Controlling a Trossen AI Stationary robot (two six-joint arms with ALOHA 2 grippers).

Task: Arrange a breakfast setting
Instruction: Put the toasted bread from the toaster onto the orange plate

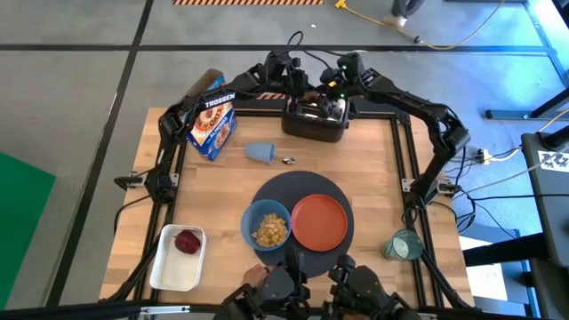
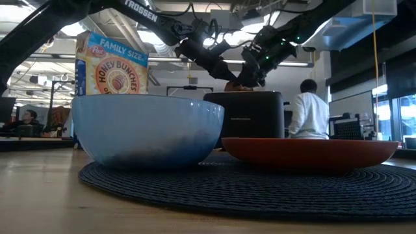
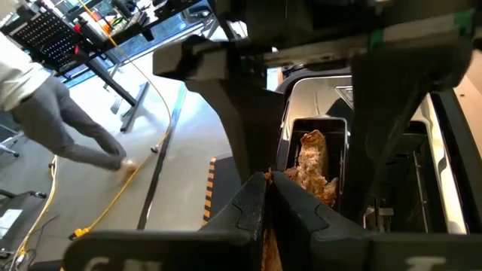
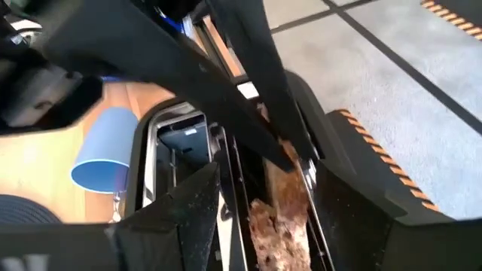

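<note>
The brown toast slice [image 4: 277, 207] stands upright in a slot of the black toaster [image 1: 313, 121] at the table's far edge. My left gripper [image 3: 267, 188] is over the toaster and shut on the toast. My right gripper [image 4: 275, 218] hangs open just above the toaster, one finger on each side of the slot; I cannot tell if it touches anything. The dark placemat [image 1: 298, 191] lies near the front and carries the blue bowl [image 1: 266, 226], filled with cereal, and the orange plate [image 1: 320, 221]. The spoon [image 1: 288, 161] lies beyond the mat. The red fruit [image 1: 188, 242] is in the white tray. My left gripper pinches the toast's upper edge [image 4: 290, 156] between its two fingers. The fingers slant down from above and from the table's left. The toast stands upright with its lower part in the toaster slot [image 3: 312, 162].
A cereal box [image 1: 212, 124] stands at the far left. A blue cup [image 1: 260, 152] lies on its side in front of the toaster. The teal glass [image 1: 404, 244] stands at the right edge. The white tray [image 1: 178, 258] is at the front left. A person [image 2: 309, 117] stands beyond the table.
</note>
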